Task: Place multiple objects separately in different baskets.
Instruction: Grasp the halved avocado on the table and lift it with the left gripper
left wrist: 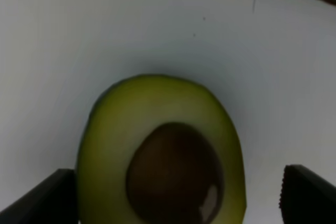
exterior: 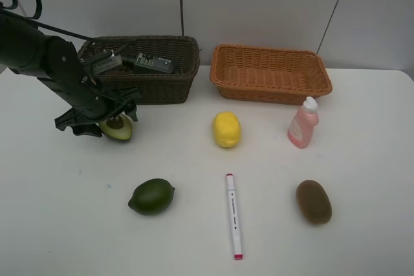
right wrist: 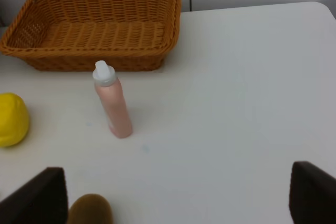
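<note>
My left gripper (exterior: 102, 121) is open and low over the halved avocado (exterior: 119, 128), which lies cut side up on the table. In the left wrist view the avocado (left wrist: 160, 156) sits between the two fingertips (left wrist: 37, 200), with a gap only on the right side. My right gripper (right wrist: 176, 198) is open and empty above the table, and it does not show in the exterior view. The dark brown basket (exterior: 162, 85) holds a dark item (exterior: 154, 63). The orange basket (exterior: 272, 88) is empty. Lemon (exterior: 226, 128), pink bottle (exterior: 303, 123), lime (exterior: 152, 196), marker (exterior: 233, 214) and kiwi (exterior: 314, 201) lie on the table.
The left arm (exterior: 39, 53) reaches in from the upper left, in front of the dark basket's left end. In the right wrist view the pink bottle (right wrist: 113, 100) stands before the orange basket (right wrist: 100, 61), with the lemon (right wrist: 11, 119) and kiwi (right wrist: 90, 209) nearby.
</note>
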Controlling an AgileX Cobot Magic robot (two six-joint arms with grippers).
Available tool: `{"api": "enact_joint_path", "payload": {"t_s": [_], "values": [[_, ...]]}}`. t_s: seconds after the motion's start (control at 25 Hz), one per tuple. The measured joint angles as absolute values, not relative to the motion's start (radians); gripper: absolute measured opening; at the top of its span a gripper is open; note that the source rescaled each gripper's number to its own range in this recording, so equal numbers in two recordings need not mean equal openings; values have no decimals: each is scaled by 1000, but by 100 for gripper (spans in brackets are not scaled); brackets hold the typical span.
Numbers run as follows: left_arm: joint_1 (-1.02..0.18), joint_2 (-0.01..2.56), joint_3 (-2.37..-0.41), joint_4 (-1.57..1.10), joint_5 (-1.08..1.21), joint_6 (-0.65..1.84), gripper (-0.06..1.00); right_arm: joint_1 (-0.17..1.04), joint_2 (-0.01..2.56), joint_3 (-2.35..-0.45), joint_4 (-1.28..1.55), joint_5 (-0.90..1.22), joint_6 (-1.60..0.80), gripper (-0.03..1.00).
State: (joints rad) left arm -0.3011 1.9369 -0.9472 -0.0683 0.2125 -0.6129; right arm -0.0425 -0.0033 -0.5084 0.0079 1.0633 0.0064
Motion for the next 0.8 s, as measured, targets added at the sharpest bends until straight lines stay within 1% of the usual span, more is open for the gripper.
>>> {"api": "enact_joint_path", "payload": {"t_s": [0.28, 0.8], "values": [[-301, 1954, -947, -72, 142, -627, 99, -43, -3, -508, 8, 1063, 6, 100], [-301, 1960, -948, -72, 229, -631, 99, -43, -3, -508, 8, 1063, 6, 100]]}}
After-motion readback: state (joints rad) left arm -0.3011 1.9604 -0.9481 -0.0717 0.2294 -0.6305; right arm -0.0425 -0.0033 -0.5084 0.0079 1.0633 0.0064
